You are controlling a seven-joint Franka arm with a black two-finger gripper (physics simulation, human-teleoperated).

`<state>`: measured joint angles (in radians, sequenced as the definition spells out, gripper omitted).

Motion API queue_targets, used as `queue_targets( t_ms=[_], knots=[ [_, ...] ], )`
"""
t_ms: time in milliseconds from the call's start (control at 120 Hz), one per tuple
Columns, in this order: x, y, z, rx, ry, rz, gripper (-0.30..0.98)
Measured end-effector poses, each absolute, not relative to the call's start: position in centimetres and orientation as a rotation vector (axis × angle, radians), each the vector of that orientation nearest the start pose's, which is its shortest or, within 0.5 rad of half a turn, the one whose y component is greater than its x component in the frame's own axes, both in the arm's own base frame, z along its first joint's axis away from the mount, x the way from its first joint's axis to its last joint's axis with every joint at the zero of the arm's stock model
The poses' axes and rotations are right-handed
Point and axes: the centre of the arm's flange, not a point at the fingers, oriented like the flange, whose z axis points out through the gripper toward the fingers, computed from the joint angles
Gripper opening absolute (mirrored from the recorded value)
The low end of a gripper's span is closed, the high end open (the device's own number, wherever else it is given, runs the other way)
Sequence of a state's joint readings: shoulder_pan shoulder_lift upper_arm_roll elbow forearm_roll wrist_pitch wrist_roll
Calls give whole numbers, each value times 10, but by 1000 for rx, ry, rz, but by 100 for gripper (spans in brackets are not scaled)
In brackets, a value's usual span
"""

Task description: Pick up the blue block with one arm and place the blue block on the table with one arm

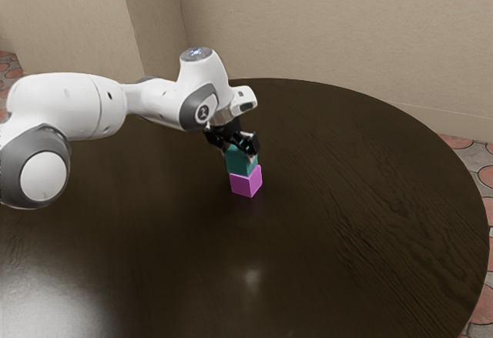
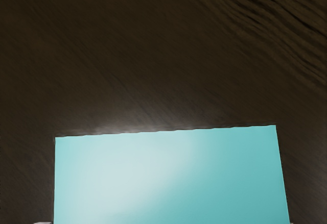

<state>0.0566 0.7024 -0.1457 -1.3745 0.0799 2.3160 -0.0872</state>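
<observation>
Gripper: the black two-finger gripper is clamped on the blue block, its fingers against two opposite sides.
Blue block: a teal-blue, cube-shaped block, upright over the magenta cube (touching it or just above, I can't tell which).
Magenta cube: a solid-coloured block on the counter.
Counter: round, dark brown, wood-grained.

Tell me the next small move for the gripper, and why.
I'd probably firm up the grip on the blue block before any lift: the gripper is already down at its top, and the block sits on the pink block, not on the table, so it likely has to come up cleanly first.
</observation>
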Motion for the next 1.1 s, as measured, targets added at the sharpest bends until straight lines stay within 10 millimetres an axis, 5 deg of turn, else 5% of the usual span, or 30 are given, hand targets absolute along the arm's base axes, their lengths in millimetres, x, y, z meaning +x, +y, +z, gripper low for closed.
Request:
queue_targets(
  t_ms=[400,608,842,1100],
  knots=[
    [756,-41,326,-3159,-18,-396,37],
    [755,-38,348,-3145,-39,-429,30],
    [750,23,339,-3132,-164,-379,28],
    [742,46,319,-3130,-199,-314,29]
  ],
)
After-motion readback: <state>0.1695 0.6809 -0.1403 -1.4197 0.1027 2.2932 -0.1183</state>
